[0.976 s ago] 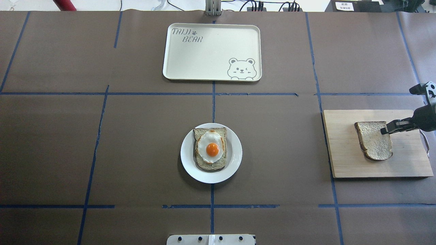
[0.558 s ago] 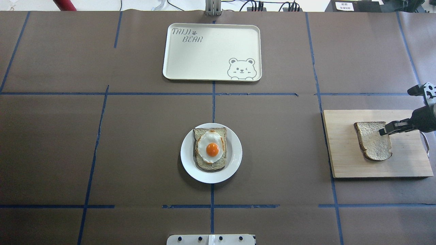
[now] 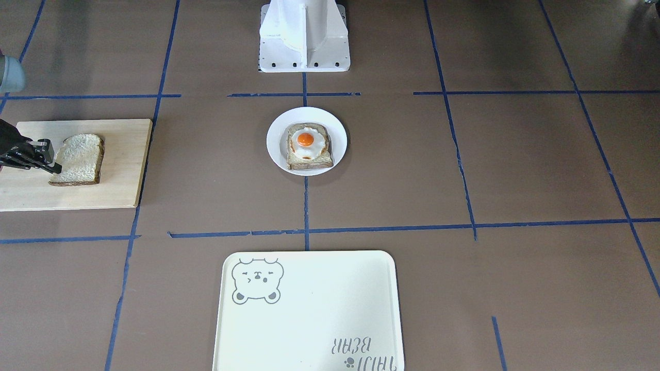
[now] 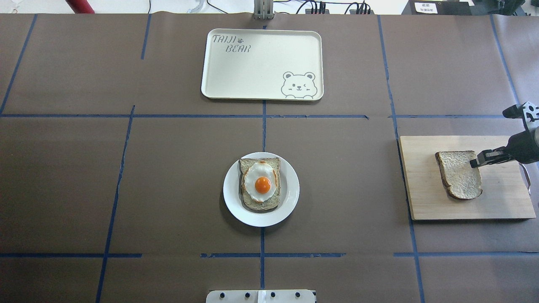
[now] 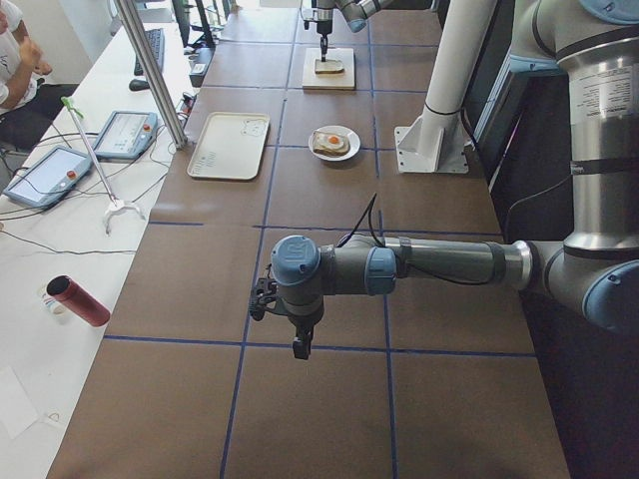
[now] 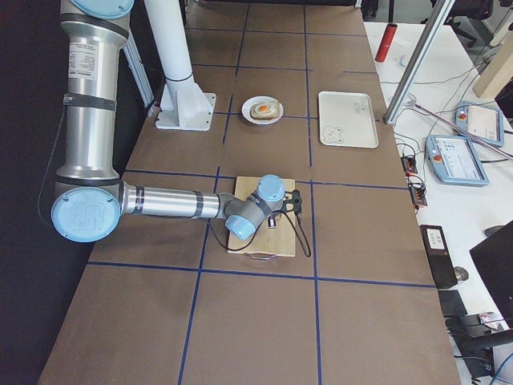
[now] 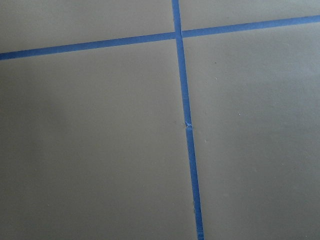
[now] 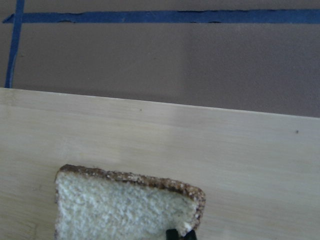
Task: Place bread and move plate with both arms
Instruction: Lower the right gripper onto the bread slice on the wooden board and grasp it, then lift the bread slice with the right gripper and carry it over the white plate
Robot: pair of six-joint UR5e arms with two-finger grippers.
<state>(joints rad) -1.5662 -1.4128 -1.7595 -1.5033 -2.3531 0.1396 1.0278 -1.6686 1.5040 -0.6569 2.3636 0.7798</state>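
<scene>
In the overhead view the plain, pale-crumbed, dark-crusted bread slice (image 4: 459, 176) lies on the light wooden board (image 4: 505, 202) at the frame's right. Its long axis runs top to bottom, domed end lowest. The right gripper (image 4: 475, 163) comes in from the right edge, across that axis, and its fingers appear to pinch the slice's upper right corner. The small round white plate (image 4: 290, 189) sits well to the left, at frame centre. Whether the left gripper (image 5: 298, 347), seen only from the side, is spread or closed I cannot tell.
</scene>
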